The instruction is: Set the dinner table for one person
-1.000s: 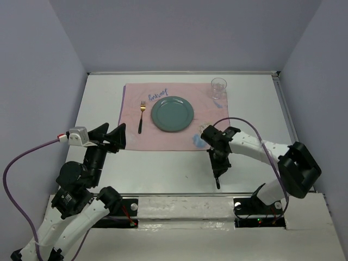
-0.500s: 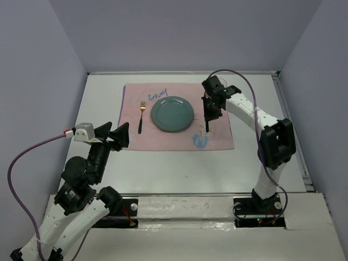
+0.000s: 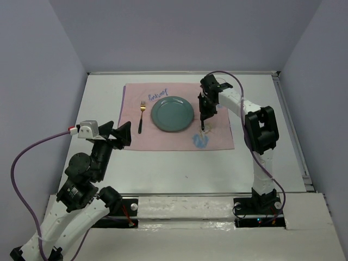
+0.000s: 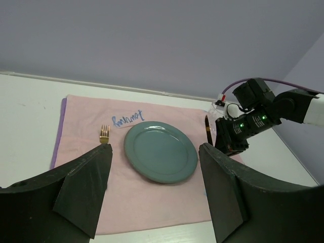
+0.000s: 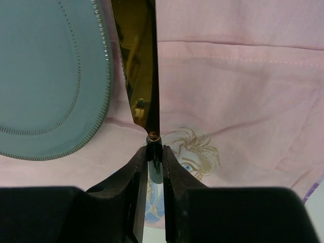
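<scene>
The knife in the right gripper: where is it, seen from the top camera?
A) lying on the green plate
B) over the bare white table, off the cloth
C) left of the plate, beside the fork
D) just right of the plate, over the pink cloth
D: the right gripper is shut on the knife, whose blade runs beside the right rim of the plate, with pink cloth under it.

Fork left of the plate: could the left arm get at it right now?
Probably yes. The fork lies alone on the pink cloth, the open left gripper hovers just short of it with nothing between, and the right gripper, shut on the knife, is beyond the plate.
</scene>
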`<state>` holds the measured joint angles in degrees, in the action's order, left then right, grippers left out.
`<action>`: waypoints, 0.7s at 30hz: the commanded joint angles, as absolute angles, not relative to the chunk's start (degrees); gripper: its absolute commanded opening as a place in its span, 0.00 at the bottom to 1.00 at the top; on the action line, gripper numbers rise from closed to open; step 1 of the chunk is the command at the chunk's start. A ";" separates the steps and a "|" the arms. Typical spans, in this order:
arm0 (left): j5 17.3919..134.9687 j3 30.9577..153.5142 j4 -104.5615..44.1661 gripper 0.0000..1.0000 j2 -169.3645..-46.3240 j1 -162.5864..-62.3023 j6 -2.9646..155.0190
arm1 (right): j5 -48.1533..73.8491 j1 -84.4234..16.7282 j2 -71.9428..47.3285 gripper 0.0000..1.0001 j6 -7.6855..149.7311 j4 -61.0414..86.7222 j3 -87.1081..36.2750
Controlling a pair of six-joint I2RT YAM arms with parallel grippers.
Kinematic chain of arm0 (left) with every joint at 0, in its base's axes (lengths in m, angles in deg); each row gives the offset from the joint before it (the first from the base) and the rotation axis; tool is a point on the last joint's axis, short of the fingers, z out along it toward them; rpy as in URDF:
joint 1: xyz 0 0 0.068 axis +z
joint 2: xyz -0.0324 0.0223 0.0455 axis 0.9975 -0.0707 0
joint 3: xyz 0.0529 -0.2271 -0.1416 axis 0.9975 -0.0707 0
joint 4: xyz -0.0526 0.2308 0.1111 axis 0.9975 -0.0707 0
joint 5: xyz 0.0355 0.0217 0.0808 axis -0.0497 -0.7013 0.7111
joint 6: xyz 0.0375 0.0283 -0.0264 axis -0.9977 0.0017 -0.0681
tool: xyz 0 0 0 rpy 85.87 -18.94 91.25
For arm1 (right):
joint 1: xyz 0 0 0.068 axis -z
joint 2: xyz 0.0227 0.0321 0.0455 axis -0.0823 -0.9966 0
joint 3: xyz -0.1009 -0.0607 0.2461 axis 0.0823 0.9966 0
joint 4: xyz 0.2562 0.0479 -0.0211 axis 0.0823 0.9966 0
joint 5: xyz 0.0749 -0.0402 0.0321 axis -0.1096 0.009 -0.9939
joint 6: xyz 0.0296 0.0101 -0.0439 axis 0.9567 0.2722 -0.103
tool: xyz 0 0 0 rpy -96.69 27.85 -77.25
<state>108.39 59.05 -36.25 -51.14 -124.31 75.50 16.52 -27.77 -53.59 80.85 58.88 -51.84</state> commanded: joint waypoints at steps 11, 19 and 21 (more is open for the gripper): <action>107.91 58.65 -32.83 0.80 -52.39 -123.12 74.47 | 13.11 -25.64 -57.26 0.00 79.85 57.07 -55.51; 107.82 58.65 -32.83 0.80 -52.83 -122.51 74.38 | 13.81 -25.11 -59.02 0.08 79.76 56.98 -56.48; 107.73 58.65 -32.83 0.80 -52.92 -122.42 74.38 | 14.07 -25.11 -59.19 0.13 79.76 56.89 -56.57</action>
<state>107.99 59.03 -35.55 -51.92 -123.03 75.41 13.48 -25.41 -58.73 80.48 58.26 -53.85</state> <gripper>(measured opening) 0.800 0.197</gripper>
